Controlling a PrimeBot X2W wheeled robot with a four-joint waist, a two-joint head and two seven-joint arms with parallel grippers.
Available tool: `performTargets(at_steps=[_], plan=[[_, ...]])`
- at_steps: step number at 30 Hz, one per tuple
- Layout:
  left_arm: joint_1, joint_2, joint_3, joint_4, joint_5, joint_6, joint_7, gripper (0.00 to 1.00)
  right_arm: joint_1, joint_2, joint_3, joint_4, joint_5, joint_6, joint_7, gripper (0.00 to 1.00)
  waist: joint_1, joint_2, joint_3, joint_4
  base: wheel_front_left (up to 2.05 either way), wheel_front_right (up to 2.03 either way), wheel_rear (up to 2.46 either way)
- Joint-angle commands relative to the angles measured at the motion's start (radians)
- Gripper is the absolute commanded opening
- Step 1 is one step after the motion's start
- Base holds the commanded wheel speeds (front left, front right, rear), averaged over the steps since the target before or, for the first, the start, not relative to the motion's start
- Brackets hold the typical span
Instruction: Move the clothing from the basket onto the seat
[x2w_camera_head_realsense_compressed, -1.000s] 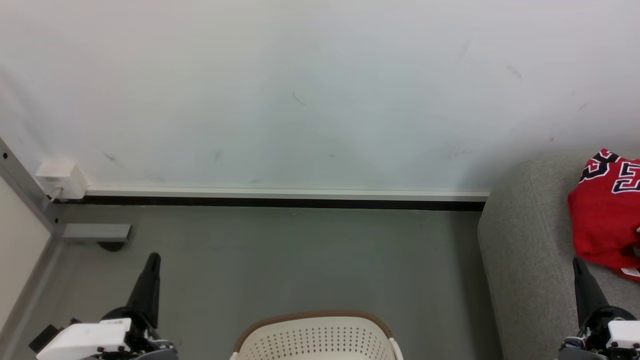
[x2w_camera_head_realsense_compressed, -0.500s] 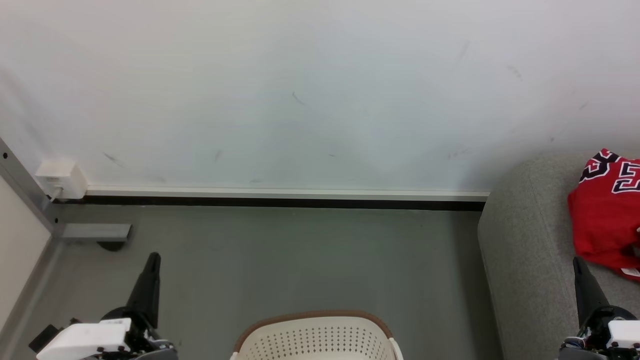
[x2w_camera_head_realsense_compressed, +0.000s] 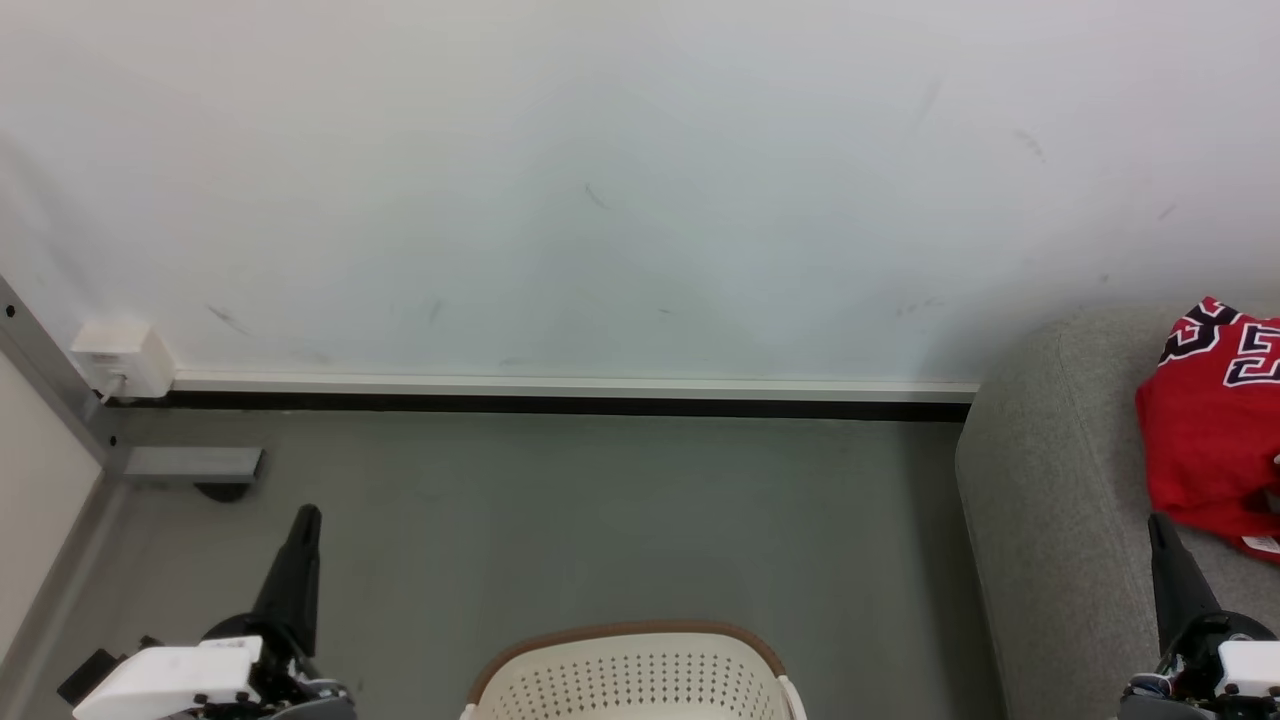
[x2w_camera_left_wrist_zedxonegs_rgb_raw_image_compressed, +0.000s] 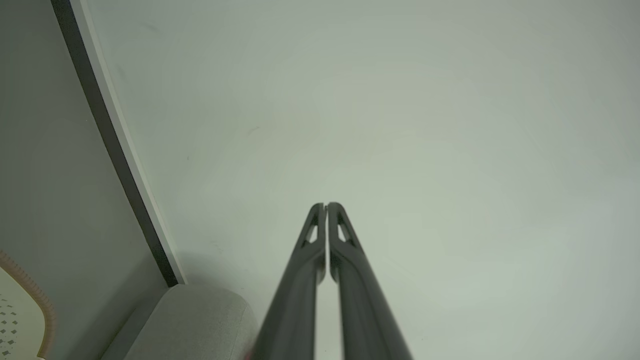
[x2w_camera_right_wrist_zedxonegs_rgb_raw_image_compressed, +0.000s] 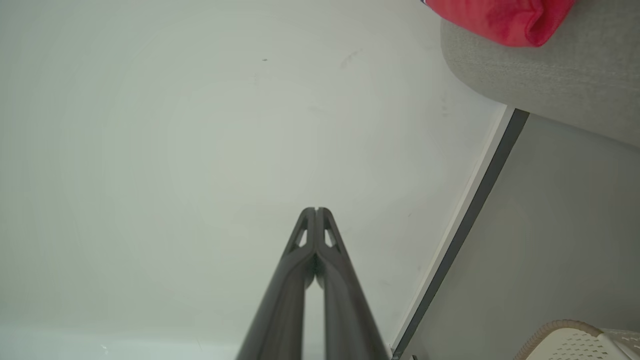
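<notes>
Here, your head view puts the seat (x2w_camera_head_realsense_compressed: 1050, 500) at the right, the lettered clothing (x2w_camera_head_realsense_compressed: 1200, 440) lying at its far edge, and the basket (x2w_camera_head_realsense_compressed: 630, 680) on the floor (x2w_camera_head_realsense_compressed: 600, 520). Your wrist views add this: left hand (x2w_camera_left_wrist_zedxonegs_rgb_raw_image_compressed: 326, 206) and right hand (x2w_camera_right_wrist_zedxonegs_rgb_raw_image_compressed: 316, 210) are closed, fingertips pressed together.

Plain off-white wall (x2w_camera_head_realsense_compressed: 620, 180) straight ahead, evenly lit, a few faint dark scuffs, with a white baseboard (x2w_camera_head_realsense_compressed: 570, 385) and a dark strip under it along a matte grey floor (x2w_camera_head_realsense_compressed: 600, 520). Far left: small white socket box (x2w_camera_head_realsense_compressed: 120, 358) low on the wall, slanted grey metal post (x2w_camera_head_realsense_compressed: 40, 390) with a pale panel (x2w_camera_head_realsense_compressed: 35, 500) beside it, grey foot bar (x2w_camera_head_realsense_compressed: 192, 464) on the floor over a dark caster (x2w_camera_head_realsense_compressed: 222, 491). Light-grey upholstered seat (x2w_camera_head_realsense_compressed: 1050, 480) at the right, up by the wall.
</notes>
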Motion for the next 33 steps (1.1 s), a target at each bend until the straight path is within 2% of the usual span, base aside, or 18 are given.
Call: performTargets(at_steps=[1,33], plan=[[-0.005,0.007,0.002,-0.005,-0.013,0.001,0.002,0.00,-0.011,-0.011,0.004,-0.005,0.009,-0.002,-0.008,0.00,0.0000,0.0000,0.000,0.000,0.00,0.00,0.00],[-0.004,0.007,0.001,-0.007,-0.014,0.002,0.002,0.00,-0.016,-0.085,0.094,-0.042,0.089,-0.002,-0.085,0.00,0.0000,0.0000,0.001,0.000,0.00,0.00,0.00]])
